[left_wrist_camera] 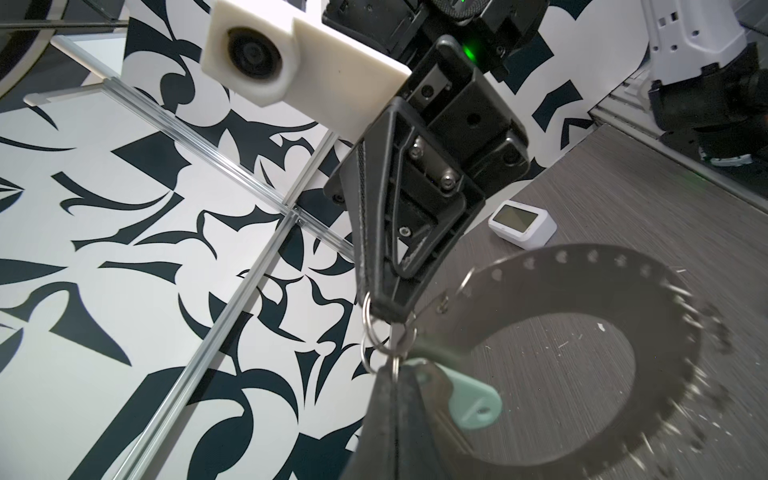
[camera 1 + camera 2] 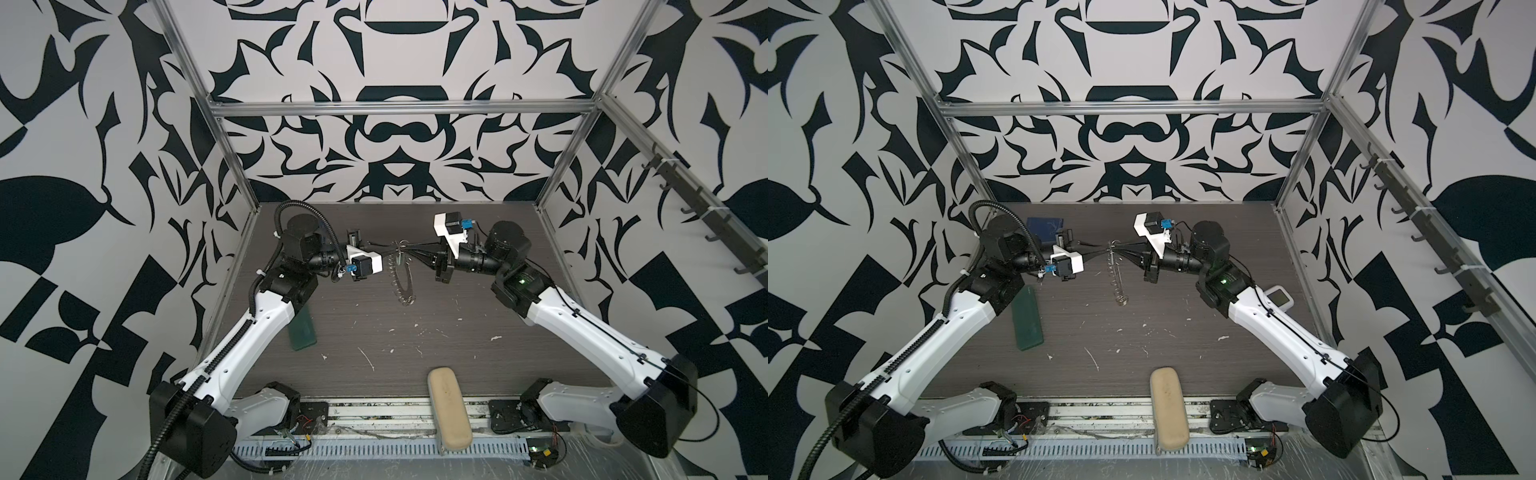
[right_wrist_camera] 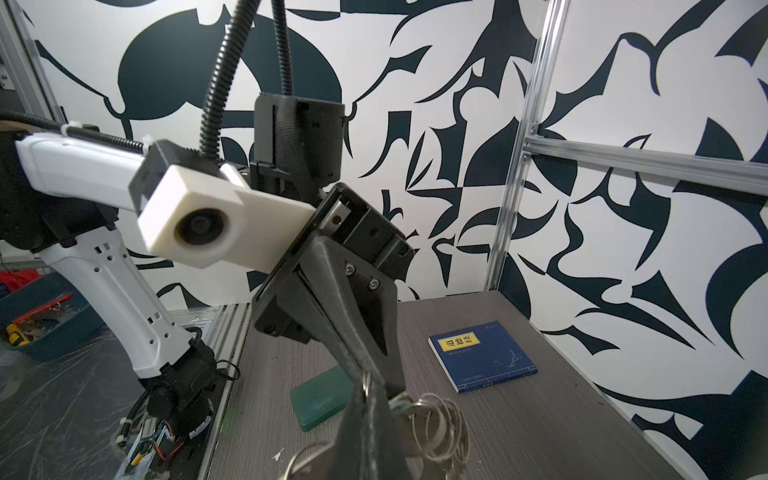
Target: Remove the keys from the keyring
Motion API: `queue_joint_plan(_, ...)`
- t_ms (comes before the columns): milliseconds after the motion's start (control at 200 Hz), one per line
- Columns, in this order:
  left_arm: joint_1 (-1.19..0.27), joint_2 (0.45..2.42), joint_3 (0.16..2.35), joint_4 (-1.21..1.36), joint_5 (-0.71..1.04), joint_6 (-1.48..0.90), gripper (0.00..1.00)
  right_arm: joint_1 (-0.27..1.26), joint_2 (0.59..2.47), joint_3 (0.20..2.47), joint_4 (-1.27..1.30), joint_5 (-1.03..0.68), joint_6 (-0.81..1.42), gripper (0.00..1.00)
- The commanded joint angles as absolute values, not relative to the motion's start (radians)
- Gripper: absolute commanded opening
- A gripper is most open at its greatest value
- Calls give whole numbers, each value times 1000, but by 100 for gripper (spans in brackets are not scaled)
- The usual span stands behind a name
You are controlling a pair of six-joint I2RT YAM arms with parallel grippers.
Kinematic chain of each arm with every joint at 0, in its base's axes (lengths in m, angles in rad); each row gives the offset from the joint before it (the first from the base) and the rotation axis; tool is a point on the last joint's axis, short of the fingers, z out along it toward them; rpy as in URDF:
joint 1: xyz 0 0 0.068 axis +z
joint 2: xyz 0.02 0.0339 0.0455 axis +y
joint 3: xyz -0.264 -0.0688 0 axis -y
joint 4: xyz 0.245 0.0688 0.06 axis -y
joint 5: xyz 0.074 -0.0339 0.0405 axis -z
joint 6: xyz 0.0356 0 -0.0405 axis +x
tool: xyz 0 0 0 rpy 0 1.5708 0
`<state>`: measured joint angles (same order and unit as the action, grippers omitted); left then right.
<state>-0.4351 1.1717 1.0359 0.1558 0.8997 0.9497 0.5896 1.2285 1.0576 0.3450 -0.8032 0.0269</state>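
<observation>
The keyring [image 2: 402, 276] [image 2: 1118, 276], a thin metal hoop fringed with small silver rings, hangs edge-on above the table in both top views. My left gripper [image 2: 392, 249] [image 1: 392, 372] and right gripper [image 2: 410, 248] [image 3: 368, 388] meet tip to tip at its top. Both are shut, each pinching a small silver ring on the hoop. In the left wrist view the hoop [image 1: 590, 270] curves away as a dark band with holes. A pale oval tag with a hole, the keys [image 1: 473, 405], hangs right beside my left fingers. Several loose rings [image 3: 436, 415] bunch beside my right fingers.
A green case [image 2: 302, 328] lies under the left arm. A beige case [image 2: 449, 405] rests on the table's front edge. A blue book [image 2: 1045, 226] lies at the back left, and a small white display [image 2: 1280, 297] stands by the right wall.
</observation>
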Motion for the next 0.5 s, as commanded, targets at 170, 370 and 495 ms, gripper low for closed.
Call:
queue_joint_plan(170,-453,1180,988,229,867,916,0,578,1219,1075,591,-736,89,0)
queue_joint_plan(370,-467,1184,975,255,842,900,0,579,1215,1074,592,-726,80,0)
queue_joint_plan(495,-466,1178,991,209,786,875,0,565,1192,1072,559,-730,62,0)
